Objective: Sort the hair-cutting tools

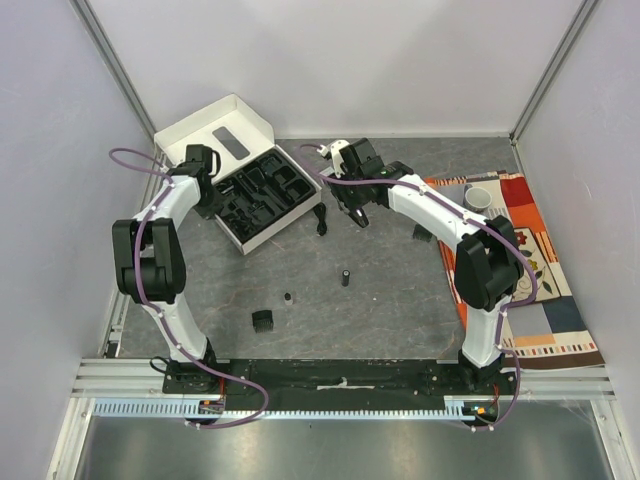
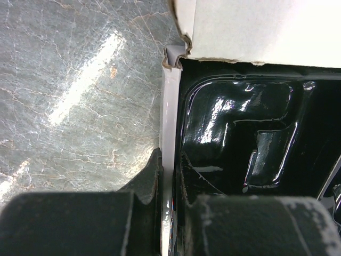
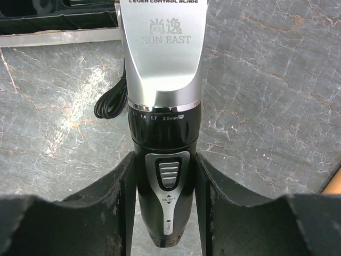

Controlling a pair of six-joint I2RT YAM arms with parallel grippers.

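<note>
The black-and-silver hair clipper (image 3: 164,101) hangs above the table with my right gripper (image 3: 165,178) shut on its black handle, at the on/off switch. From above, the clipper (image 1: 338,155) shows just right of the white box (image 1: 285,222). The coiled cord (image 3: 109,106) lies on the table left of the clipper, off the box's corner (image 1: 321,220). Two tiny cylinders (image 1: 346,276) (image 1: 288,297) and a black comb attachment (image 1: 263,320) lie loose in the middle of the table. My left gripper (image 2: 169,184) is shut on the box's white side wall (image 2: 166,133).
The box's black moulded tray (image 2: 240,138) has shaped hollows, and its lid (image 1: 215,130) stands open at the back left. A grey cup (image 1: 478,198) sits on a patterned mat (image 1: 535,290) at the right. Another small black piece (image 1: 422,232) lies by the mat's edge.
</note>
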